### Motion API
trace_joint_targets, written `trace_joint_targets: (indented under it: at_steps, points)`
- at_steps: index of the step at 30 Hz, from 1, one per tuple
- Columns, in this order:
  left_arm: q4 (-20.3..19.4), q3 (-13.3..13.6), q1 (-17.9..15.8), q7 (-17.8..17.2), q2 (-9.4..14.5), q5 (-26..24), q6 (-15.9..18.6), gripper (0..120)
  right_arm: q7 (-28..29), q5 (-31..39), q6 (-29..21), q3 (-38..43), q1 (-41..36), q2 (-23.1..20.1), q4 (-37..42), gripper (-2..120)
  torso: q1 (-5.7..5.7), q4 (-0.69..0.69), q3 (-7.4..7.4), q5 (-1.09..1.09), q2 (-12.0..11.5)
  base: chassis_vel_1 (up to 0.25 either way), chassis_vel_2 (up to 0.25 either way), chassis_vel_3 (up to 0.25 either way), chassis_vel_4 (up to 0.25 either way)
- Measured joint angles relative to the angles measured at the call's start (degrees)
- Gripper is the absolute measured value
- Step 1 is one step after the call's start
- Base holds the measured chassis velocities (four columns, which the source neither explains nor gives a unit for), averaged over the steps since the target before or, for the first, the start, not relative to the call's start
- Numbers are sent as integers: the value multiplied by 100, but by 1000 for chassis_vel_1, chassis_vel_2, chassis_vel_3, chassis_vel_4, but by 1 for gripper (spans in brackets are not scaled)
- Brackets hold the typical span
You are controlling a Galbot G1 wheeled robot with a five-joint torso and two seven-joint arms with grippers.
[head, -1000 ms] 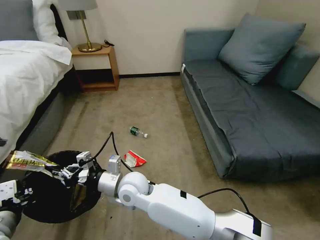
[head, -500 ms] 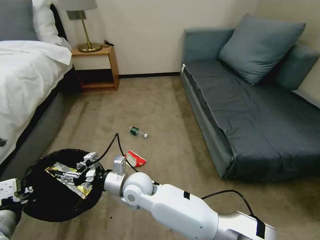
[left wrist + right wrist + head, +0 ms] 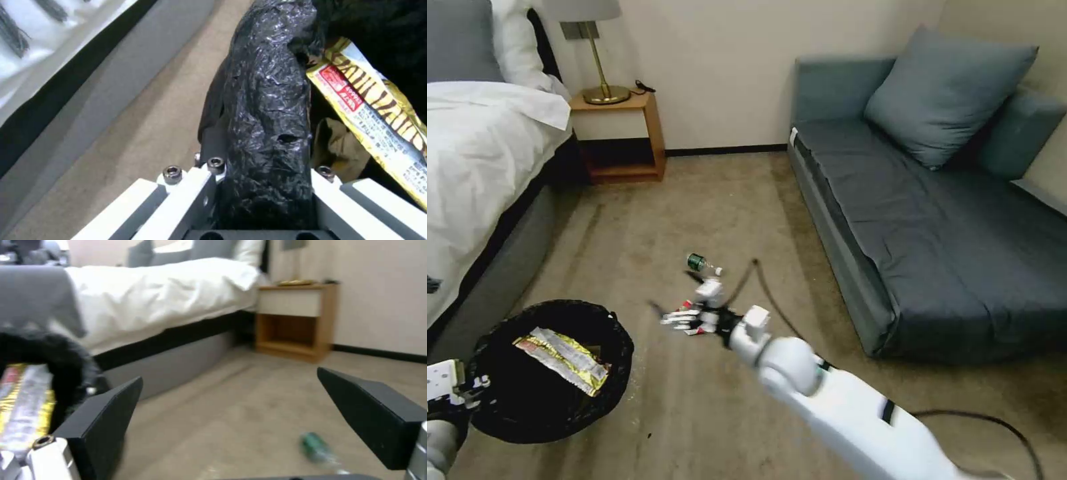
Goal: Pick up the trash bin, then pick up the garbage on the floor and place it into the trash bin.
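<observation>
Black bag rim: the trash bin (image 3: 550, 370) has its crinkly liner edge pinched between the fingers of the left pincer (image 3: 262, 200), which sits at the bin's near-left edge.
Left pincer: pressed together on the bin's rim (image 3: 267, 110); in the head view it shows as a white block (image 3: 450, 387) touching the bin.
Bin contents: a long yellow-silver wrapper (image 3: 560, 350) lies inside, just beyond the left pincer; a brown crumpled paper bag (image 3: 340, 146) lies under it.
Bed: a white-sheeted bed (image 3: 474, 153) runs along the far side of the left pincer, with carpet between it and the bin.
Right pincer: the right pincer (image 3: 684, 319) hangs over the carpet, well apart from the bin, with its two dark fingers (image 3: 102, 416) spread wide and nothing between them.
Red-and-white packet: the packet (image 3: 694, 327) lies on the floor directly under the right pincer, mostly hidden by it.
Bottle: a clear bottle with green label (image 3: 702, 263) lies on its side on the carpet just beyond the right pincer.
Sofa: a grey-blue sofa (image 3: 934, 220) stands far to the right of the right pincer.
</observation>
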Motion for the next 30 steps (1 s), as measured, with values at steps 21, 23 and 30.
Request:
trace_joint_targets:
  at_steps: [21,23,30]
  points:
    - [59,-68,16,-34,-70,-76,-23,2,-500,-676,1085,2585,-2846,339,970,100,0,1,0,-2,0,0,0,0,0]
    - [53,-94,26,-34,-64,-70,-31,2,-517,-671,1103,2508,-2830,363,909,100,0,0,0,-3,1,0,0,0,0]
    - [-18,-108,43,-34,-69,-65,-38,2,-575,-725,1091,2381,-2699,367,817,100,0,1,0,-3,1,0,0,0,0]
